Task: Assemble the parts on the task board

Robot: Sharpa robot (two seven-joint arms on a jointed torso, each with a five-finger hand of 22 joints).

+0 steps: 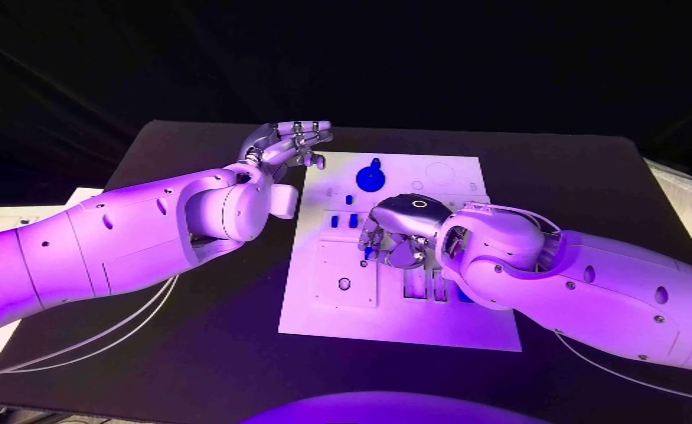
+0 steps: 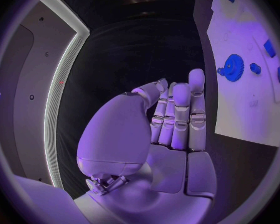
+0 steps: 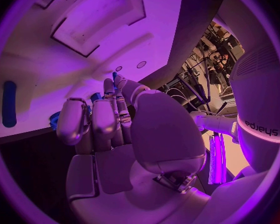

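- The task board [image 1: 325,314], a flat white plate with shallow cut-outs and small holes, lay in the middle of the black worktop [image 1: 173,364], which looked matte and plain.
- The right hand [image 1: 397,236] hovered low over the middle of the board, its silver fingers bent down toward the recesses. In the right wrist view a small blue part [image 3: 114,76] showed at the fingertips [image 3: 118,82]; whether it was actually pinched I could not tell.
- The left hand [image 1: 284,147] hung off the board's far left corner, over bare worktop. The left wrist view showed its fingers [image 2: 180,114] straight and side by side, thumb folded across the palm, holding nothing.
- A round blue gear [image 1: 371,180], toothed and with a stem toward the far side, sat on the far part of the board. Small blue block parts [image 1: 343,221] lay just nearer, beside the right hand.
- A long blue bar-shaped part [image 1: 462,294] lay in a slot at the near right, half hidden by the right arm.
- Judgement: the step in hand looked like seating a small part in a recess at mid-board. It would go best if the part came down square to its cut-out, with light pressure and no sideways drag, since hard, smooth plastic pieces are likely to skate on the slick plate.
- The left hand could steady the board's edge if it began to slide.
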